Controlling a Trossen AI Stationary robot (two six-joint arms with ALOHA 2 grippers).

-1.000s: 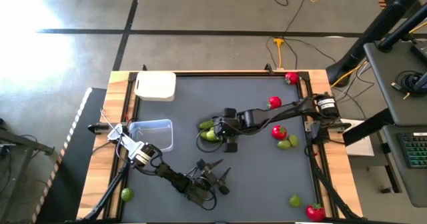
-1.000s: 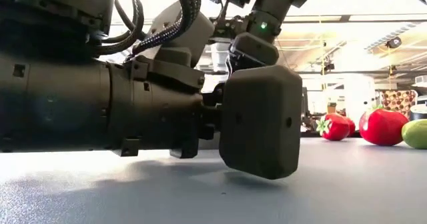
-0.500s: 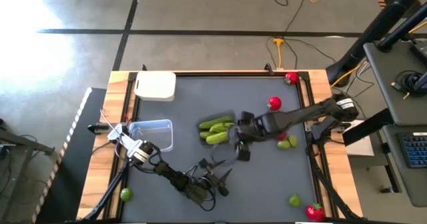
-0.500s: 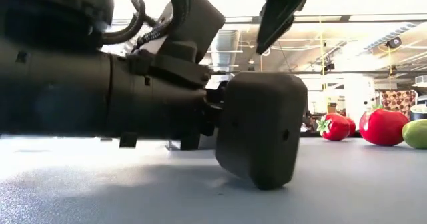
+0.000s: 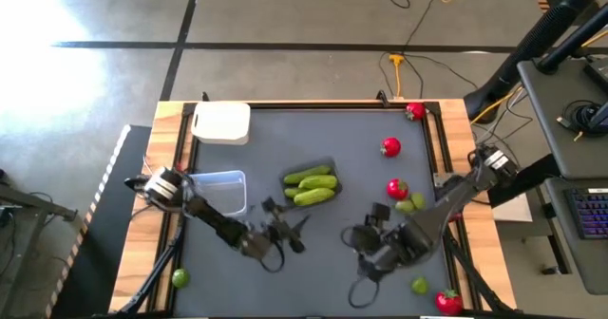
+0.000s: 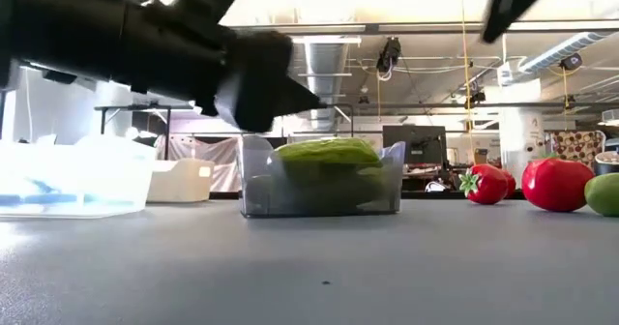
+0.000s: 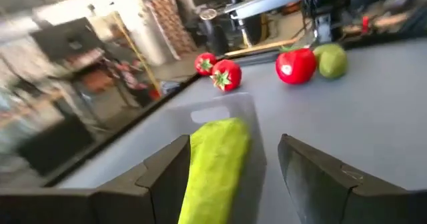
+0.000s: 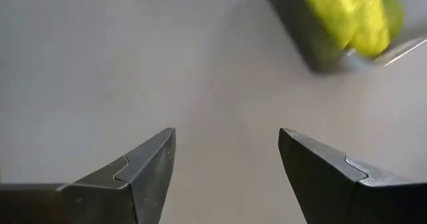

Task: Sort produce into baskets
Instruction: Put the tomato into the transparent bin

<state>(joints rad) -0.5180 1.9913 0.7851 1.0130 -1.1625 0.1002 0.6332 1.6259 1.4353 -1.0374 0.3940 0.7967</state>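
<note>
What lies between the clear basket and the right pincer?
In the high view, the left pincer lies between the clear basket and the right pincer; otherwise bare table.

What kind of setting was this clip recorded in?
Probably a robotics lab or workshop: bare concrete floor with trailing yellow cable, exposed ceiling ductwork, and a wood-framed dark table set up with toy produce.

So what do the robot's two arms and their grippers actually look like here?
Both arms are dark, nearly black, jointed segments with black cables along them. The left arm has a silvery cylindrical joint near its base, as does the right arm. Each gripper, left and right, has two matte dark, wedge-shaped fingers with stepped inner edges.
</note>
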